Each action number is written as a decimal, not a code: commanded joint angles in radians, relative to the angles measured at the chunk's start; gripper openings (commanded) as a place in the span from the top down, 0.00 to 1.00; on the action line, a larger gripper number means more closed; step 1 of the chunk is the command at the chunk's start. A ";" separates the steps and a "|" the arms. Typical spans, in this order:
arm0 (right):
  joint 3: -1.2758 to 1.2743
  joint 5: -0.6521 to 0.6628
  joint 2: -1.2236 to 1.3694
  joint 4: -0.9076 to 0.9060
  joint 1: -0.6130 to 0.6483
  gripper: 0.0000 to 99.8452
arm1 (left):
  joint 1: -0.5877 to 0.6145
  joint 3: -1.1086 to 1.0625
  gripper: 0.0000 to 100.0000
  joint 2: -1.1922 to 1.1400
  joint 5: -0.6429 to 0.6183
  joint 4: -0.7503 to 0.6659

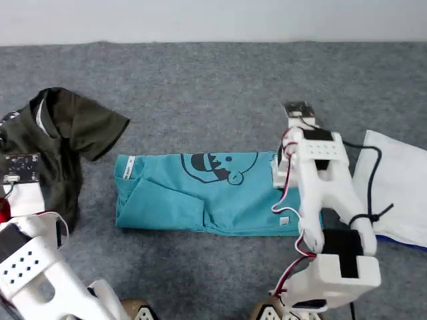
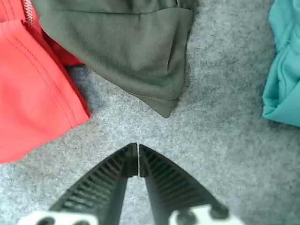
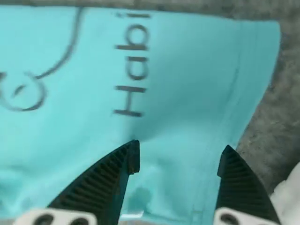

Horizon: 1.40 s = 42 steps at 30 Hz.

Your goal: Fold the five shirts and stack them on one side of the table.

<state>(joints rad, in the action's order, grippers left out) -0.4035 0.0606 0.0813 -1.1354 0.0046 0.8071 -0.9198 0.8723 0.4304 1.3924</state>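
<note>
Teal printed cotton shirt (image 1: pixel 200 193) lies part-folded at mid-table. The right gripper (image 3: pixel 180 150), fingers spread, hangs over the shirt's end. Judged step: folding this shirt. The next move calls for pinching that edge. The left gripper (image 2: pixel 138 152), fingers pressed together and empty, sits near the dark olive shirt (image 2: pixel 126 47).

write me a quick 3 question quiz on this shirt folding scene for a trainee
1. True or false: the left tool is shut on the olive shirt.
2. Which shirt lies under the open right tool? A the olive shirt, B the teal shirt, C a yellow shirt.
3. Fill in: in the high view the teal shirt lies between the olive shirt and the ____ shirt.
Key: 1 false, it is shut on nothing, over bare carpet; 2 B; 3 the white shirt.
</note>
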 commanded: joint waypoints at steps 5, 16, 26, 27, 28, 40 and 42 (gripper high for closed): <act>-0.112 -0.011 -0.036 0.157 -0.053 0.73 | -0.009 0.039 0.99 0.018 0.000 -0.002; 0.003 -0.003 0.120 0.053 -0.056 1.00 | -0.009 0.039 0.99 0.021 0.000 0.003; 0.005 0.061 -0.048 -0.038 -0.047 0.99 | -0.009 0.048 0.99 0.021 0.000 0.002; 0.005 0.075 -0.081 -0.053 -0.047 0.99 | -0.009 0.048 0.99 0.021 0.000 -0.002; 0.005 0.091 -0.113 -0.065 -0.041 0.99 | -0.009 0.048 0.99 0.021 0.000 -0.002; 0.006 0.196 -0.417 -0.143 0.271 0.99 | -0.008 0.047 0.99 0.023 0.002 -0.003; 0.034 0.195 -0.417 -0.142 0.346 0.99 | -0.008 0.047 0.99 0.023 0.002 -0.009</act>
<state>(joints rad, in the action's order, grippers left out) -0.4189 0.2478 -0.2823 -1.2781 0.2532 0.8071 -0.9198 0.8723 0.4304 1.3924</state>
